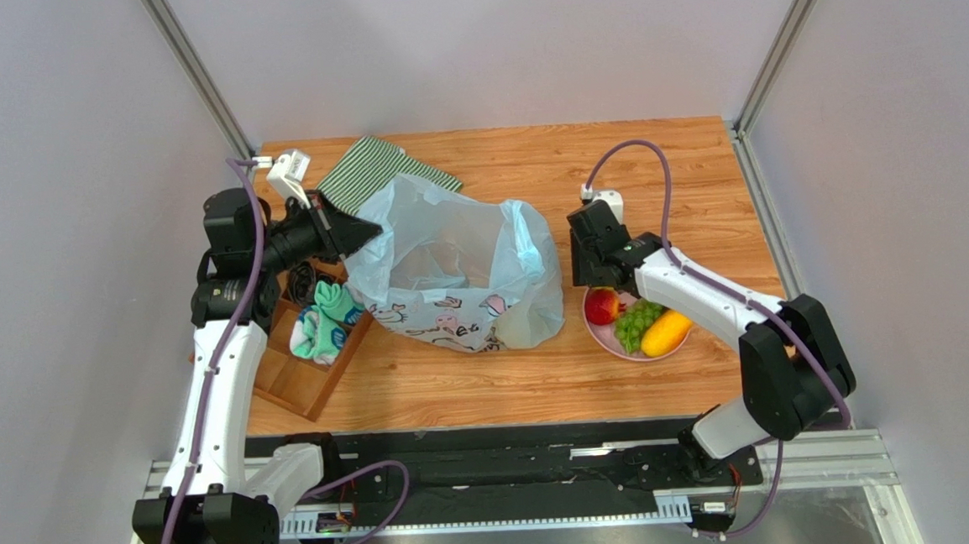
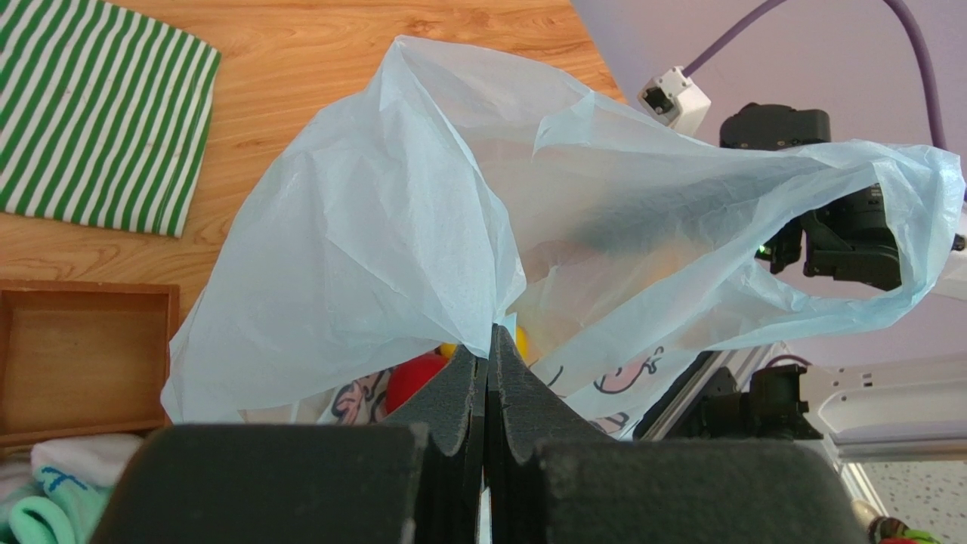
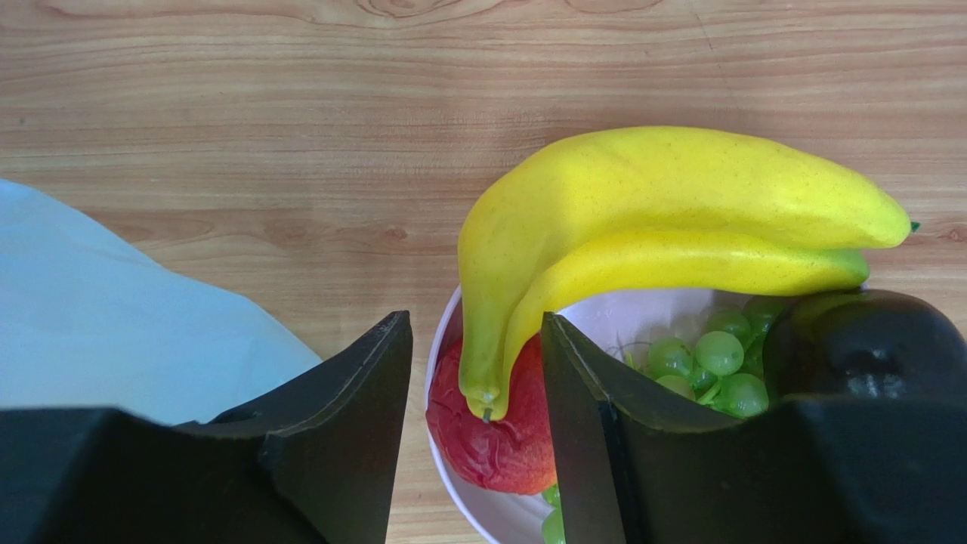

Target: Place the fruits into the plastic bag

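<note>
The pale-blue plastic bag (image 1: 452, 274) stands open in the middle of the table. My left gripper (image 1: 351, 236) is shut on its upper left edge and holds it up; in the left wrist view the film (image 2: 375, 249) is pinched at the fingertips (image 2: 488, 340). A red fruit (image 2: 414, 380) and something yellow (image 2: 520, 340) show behind the film. My right gripper (image 1: 597, 265) is open over the pink plate (image 1: 640, 357). In the right wrist view, the yellow banana (image 3: 670, 215) has its stem end between the open fingers (image 3: 474, 323), above a red apple (image 3: 499, 436). Green grapes (image 3: 704, 368) lie beside it. An orange-yellow mango (image 1: 667, 333) lies on the plate.
A green striped cloth (image 1: 382, 171) lies at the back left. A wooden box (image 1: 294, 378) holding rolled teal-white socks (image 1: 326, 322) sits under the left arm. A dark rounded shape (image 3: 863, 340) on the plate may be the avocado. Grey walls enclose the table.
</note>
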{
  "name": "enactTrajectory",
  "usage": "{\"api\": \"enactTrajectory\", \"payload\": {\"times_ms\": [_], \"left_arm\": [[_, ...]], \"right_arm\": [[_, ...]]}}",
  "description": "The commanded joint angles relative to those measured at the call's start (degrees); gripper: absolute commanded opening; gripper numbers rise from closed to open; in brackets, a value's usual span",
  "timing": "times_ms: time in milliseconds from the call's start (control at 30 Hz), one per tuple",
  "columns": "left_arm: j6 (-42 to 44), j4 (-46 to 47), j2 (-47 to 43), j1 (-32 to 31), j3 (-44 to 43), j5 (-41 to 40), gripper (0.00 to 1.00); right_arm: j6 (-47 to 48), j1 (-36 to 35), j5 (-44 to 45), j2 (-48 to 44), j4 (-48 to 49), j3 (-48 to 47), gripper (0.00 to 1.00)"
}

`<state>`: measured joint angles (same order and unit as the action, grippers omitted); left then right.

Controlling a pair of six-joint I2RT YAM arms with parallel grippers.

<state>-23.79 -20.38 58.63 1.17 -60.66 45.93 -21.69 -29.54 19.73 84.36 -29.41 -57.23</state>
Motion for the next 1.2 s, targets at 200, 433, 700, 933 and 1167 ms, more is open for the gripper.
{"api": "enactTrajectory", "payload": {"times_ms": [200, 433, 700, 933, 1167], "left_arm": [[0.0, 1.6, 0.3, 1.0, 0.3, 1.4, 0.00], [-0.2, 1.7, 0.3, 1.6, 0.4, 1.6, 0.00], [-0.3, 1.8, 0.3, 1.7, 0.5, 1.8, 0.00], [-0.3, 1.9, 0.3, 1.9, 0.5, 1.8, 0.00], [-0.4, 1.8, 0.1, 2.0, 0.5, 1.8, 0.00]], "right_arm": [[0.4, -1.6, 8.0, 6.8, -0.4, -4.6, 0.38], [1.6, -1.6, 7.4, 7.9, -0.1, -4.8, 0.19], [3.0, -1.6, 6.0, 6.3, 1.9, -4.4, 0.11], [5.8, -1.7, 6.9, 3.1, 3.4, -5.3, 0.04], [6.4, -1.7, 7.0, -2.3, 5.1, -4.4, 0.00]]}}
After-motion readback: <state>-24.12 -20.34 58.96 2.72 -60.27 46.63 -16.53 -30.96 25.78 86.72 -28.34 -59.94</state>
